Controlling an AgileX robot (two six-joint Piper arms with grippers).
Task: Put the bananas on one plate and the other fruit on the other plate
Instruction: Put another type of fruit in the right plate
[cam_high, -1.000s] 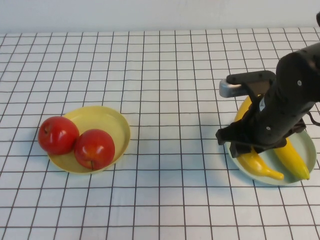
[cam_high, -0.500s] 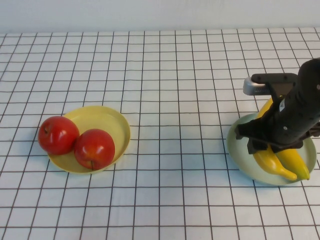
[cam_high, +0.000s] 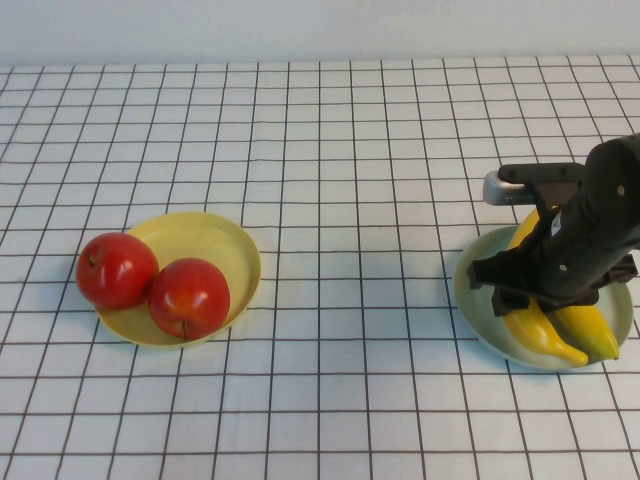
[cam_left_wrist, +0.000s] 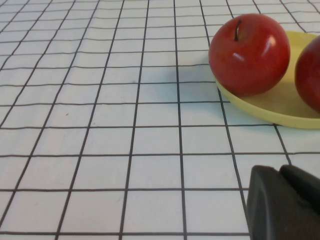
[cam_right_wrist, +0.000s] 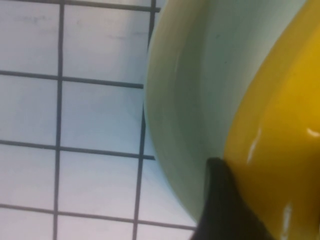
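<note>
Right pincer (cam_high: 540, 290) shifted rightward, clamped on bananas (cam_high: 545, 335), left pincer (cam_left_wrist: 282, 205) together, parked.

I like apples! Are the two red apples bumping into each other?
Not touching. In the left wrist view the left apple and the right apple sit close with a small gap, both on the yellow plate.

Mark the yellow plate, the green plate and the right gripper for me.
Yellow plate (cam_high: 215, 240): high view, bare inner surface behind the apples.
Green plate (cam_high: 474, 300): high view, its left rim.
Right gripper (cam_high: 535, 300): high view, low over the bananas.
</note>
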